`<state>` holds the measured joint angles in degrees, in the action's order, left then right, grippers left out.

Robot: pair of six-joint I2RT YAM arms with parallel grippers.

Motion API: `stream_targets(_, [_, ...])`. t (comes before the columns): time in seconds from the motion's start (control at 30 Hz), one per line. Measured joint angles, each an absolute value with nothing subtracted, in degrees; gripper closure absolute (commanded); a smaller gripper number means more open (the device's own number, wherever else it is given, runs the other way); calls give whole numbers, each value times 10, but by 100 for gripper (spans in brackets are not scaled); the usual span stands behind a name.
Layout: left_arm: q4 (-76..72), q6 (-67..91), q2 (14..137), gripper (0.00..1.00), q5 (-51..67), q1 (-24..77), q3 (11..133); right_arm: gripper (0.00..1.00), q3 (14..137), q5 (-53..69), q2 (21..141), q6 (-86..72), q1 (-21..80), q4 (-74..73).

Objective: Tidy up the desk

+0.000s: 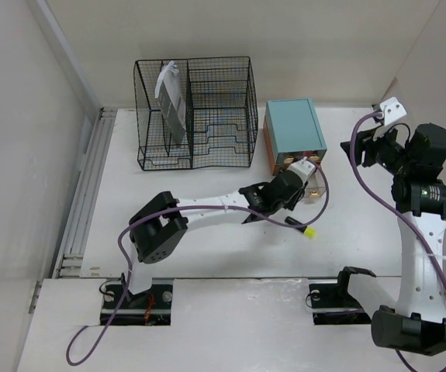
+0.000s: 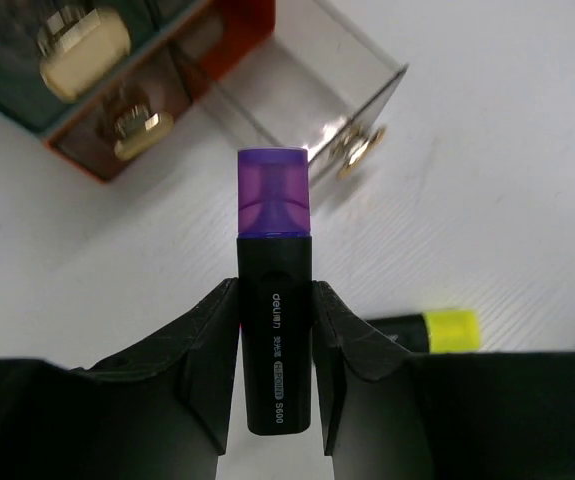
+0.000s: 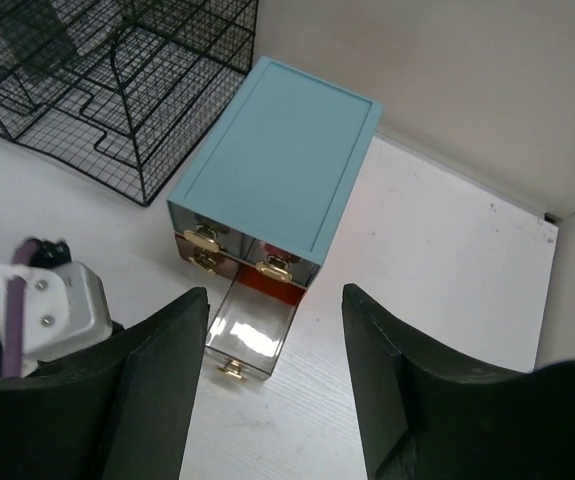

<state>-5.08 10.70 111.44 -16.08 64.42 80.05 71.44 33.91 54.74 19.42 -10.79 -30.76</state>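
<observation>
My left gripper [image 2: 275,330] is shut on a black highlighter with a purple cap [image 2: 273,250], held just in front of the pulled-out clear drawer [image 2: 312,105] of the teal-topped drawer box [image 1: 293,133]. From above, the left gripper [image 1: 304,184] hovers by that drawer over the white desk [image 1: 207,248]. A black highlighter with a yellow cap [image 1: 306,229] lies on the desk just near of it, and also shows in the left wrist view [image 2: 437,330]. My right gripper [image 3: 272,385] is open and empty, high to the right of the box [image 3: 277,165] and open drawer [image 3: 252,335].
A black wire-mesh file rack [image 1: 195,112] holding a grey-white packet [image 1: 172,105] stands at the back left. The drawer box has brass knobs [image 2: 82,45]. Purple cables run along both arms. Walls close the desk on the left, back and right.
</observation>
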Motion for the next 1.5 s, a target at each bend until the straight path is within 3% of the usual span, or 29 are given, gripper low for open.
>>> stream_targets(0.27, [-49,103,1124,98,-128,621,907,39,697,329,545,187,-108,-295])
stream_targets(0.6, [6,113,1251,99,-73,589,1063,39,684,311,541,184,-108,-291])
stream_targets(0.97, [43,118,1292,95,-49,588,1103,37,684,294,540,184,-108,-291])
stream_targets(1.1, [46,119,1305,89,-45,588,1120,37,684,289,538,184,-108,-291])
stream_targets(1.13, [46,119,1310,80,-45,588,1124,37,683,288,537,184,-108,-290])
stream_targets(1.3, [46,119,1324,61,-43,584,1130,37,676,283,535,184,-108,-290])
stream_targets(1.5, [52,123,1330,51,-43,573,1130,37,676,282,535,184,-108,-289])
